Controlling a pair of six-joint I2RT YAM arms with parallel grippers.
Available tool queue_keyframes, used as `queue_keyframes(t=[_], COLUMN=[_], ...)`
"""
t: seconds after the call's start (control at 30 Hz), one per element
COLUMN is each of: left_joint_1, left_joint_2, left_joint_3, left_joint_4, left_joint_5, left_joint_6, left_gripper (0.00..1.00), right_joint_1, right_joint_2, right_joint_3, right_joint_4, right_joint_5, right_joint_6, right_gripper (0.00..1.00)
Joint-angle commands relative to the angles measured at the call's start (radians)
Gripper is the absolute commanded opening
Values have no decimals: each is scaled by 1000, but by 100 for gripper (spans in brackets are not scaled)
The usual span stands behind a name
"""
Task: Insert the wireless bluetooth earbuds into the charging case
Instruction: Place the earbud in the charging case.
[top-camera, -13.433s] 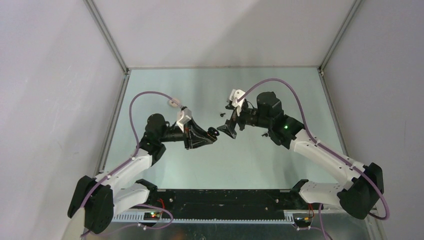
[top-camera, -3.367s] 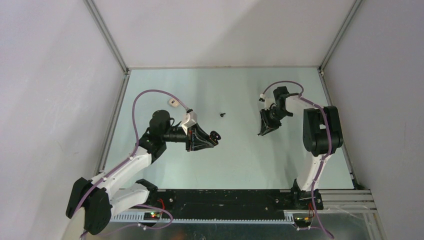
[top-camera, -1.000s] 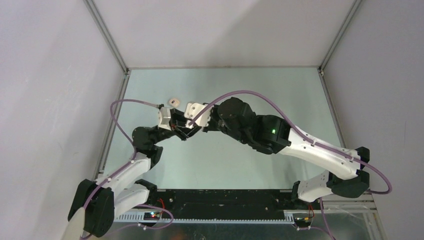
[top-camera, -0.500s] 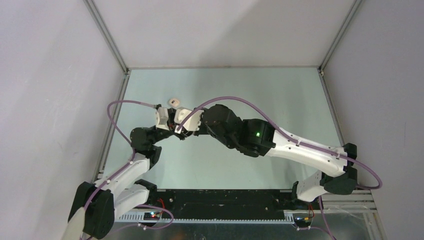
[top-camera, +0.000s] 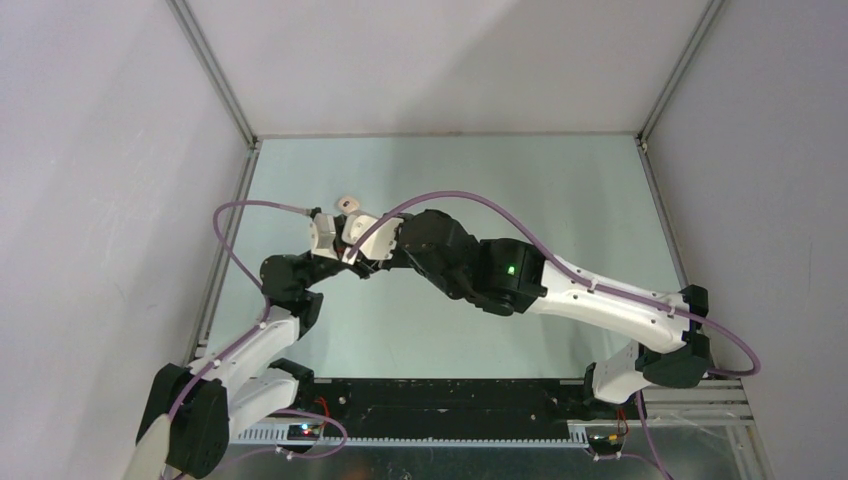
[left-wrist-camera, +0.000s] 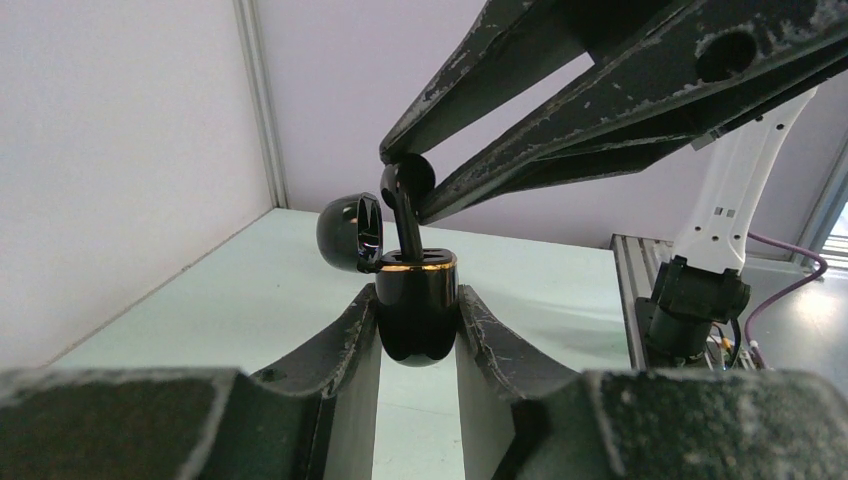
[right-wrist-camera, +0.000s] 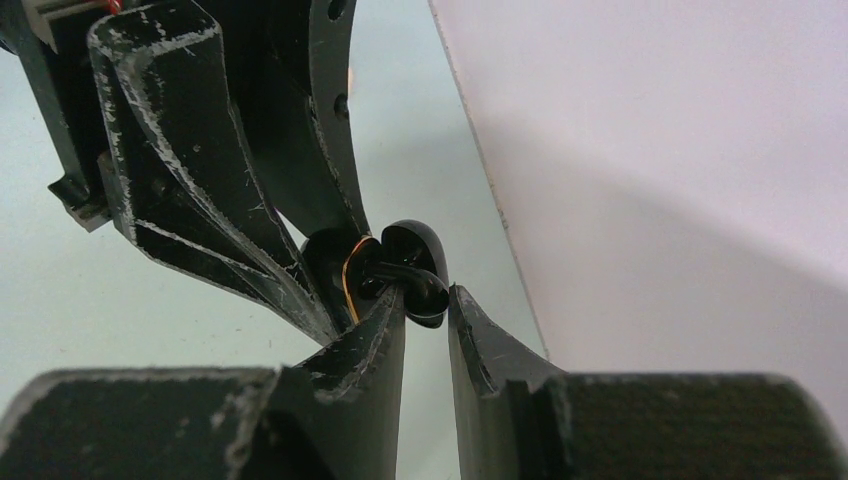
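Note:
My left gripper (left-wrist-camera: 417, 300) is shut on a glossy black charging case (left-wrist-camera: 417, 320) with a gold rim, held upright. The case's lid (left-wrist-camera: 350, 232) hangs open to the left. My right gripper (right-wrist-camera: 427, 297) is shut on a black earbud (right-wrist-camera: 425, 290), pinching its round head. Seen from the left wrist, the right fingers (left-wrist-camera: 520, 150) come in from the upper right. The earbud's stem (left-wrist-camera: 408, 225) points down and enters the case's open top. From above, both grippers meet left of centre over the table, and the case is hidden under them.
A small cream-white object (top-camera: 346, 203) lies on the pale green table (top-camera: 560, 190) just behind the meeting grippers. The enclosure's left wall and metal rail (top-camera: 228, 240) run close by. The right arm (top-camera: 600, 295) stretches diagonally across the table's middle.
A few seconds ago the grippers were apart; the right arm has swung across to the left gripper. Over the last second both grippers drifted slightly left, still shut.

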Motion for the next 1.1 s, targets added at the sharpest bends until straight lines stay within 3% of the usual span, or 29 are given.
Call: queue_keyframes(t=[0.0, 0.77, 1.07], left_joint_1=[11, 19, 22], left_joint_2=[-18, -26, -24], left_joint_3=[-10, -9, -9], left_joint_4=[39, 46, 47], left_joint_5=[-23, -30, -29], left_joint_6=[7, -17, -19], left_gripper=[0, 0, 0], right_joint_1=[13, 24, 36], right_joint_2=[-1, 55, 35], right_joint_3=[48, 0, 8], right_joint_4=[38, 6, -3], right_joint_5=[33, -28, -22], right_joint_6=[22, 89, 73], right_gripper=[25, 25, 39])
